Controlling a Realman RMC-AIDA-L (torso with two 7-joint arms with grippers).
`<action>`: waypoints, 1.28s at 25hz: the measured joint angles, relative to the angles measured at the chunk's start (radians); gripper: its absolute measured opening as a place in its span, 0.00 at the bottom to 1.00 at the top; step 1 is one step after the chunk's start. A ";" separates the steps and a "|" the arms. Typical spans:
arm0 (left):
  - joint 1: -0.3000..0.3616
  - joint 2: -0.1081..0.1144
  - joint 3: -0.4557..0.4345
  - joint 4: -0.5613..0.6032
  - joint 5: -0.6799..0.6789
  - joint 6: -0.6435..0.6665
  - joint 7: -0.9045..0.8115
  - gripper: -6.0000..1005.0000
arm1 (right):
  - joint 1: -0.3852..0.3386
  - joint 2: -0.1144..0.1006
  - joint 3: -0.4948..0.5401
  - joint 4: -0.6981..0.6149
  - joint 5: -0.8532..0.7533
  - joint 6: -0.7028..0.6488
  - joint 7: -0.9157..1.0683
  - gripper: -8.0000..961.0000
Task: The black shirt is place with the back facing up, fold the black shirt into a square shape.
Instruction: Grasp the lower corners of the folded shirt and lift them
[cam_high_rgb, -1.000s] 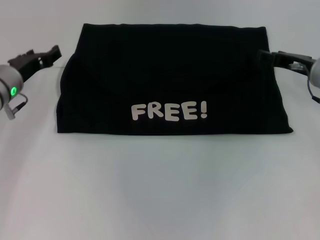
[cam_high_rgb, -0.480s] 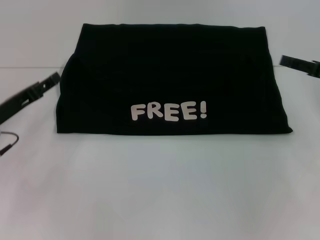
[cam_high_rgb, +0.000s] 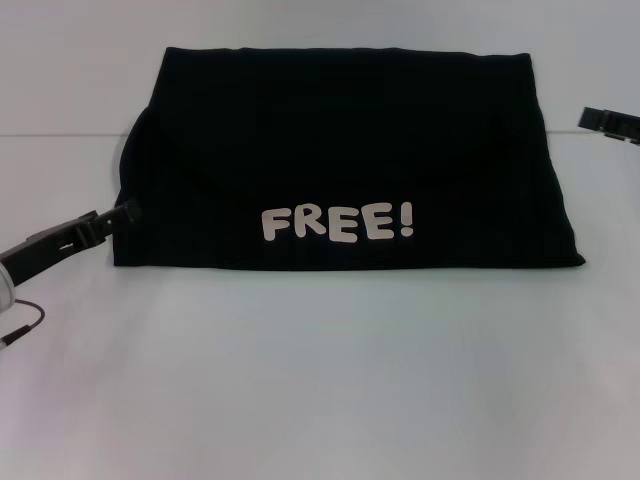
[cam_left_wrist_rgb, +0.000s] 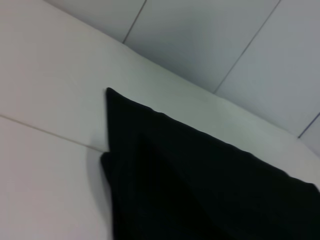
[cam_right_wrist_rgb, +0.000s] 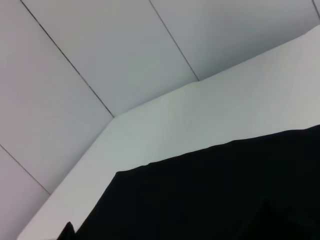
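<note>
While my left gripper (cam_high_rgb: 125, 211) sits low at the near-left corner of the folded matte black fabric shirt (cam_high_rgb: 345, 160), its tip just at the cloth's edge, I cannot tell how its fingers stand. That shirt lies flat mid-table on the white tabletop (cam_high_rgb: 320, 380), white "FREE!" lettering (cam_high_rgb: 338, 222) facing me. My right gripper (cam_high_rgb: 610, 122) pokes in by the shirt's far-right side, apart from it; fingers unreadable.
</note>
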 joint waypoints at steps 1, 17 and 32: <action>-0.003 0.001 0.001 -0.001 0.002 -0.009 0.000 0.79 | 0.005 0.003 -0.008 0.000 0.000 0.012 -0.002 0.72; -0.030 0.014 0.003 -0.016 0.137 -0.074 -0.109 0.79 | 0.030 0.031 -0.077 0.000 0.006 0.124 0.002 0.71; -0.058 0.008 0.054 -0.037 0.153 -0.126 -0.107 0.78 | 0.038 0.031 -0.075 0.000 0.008 0.135 -0.003 0.71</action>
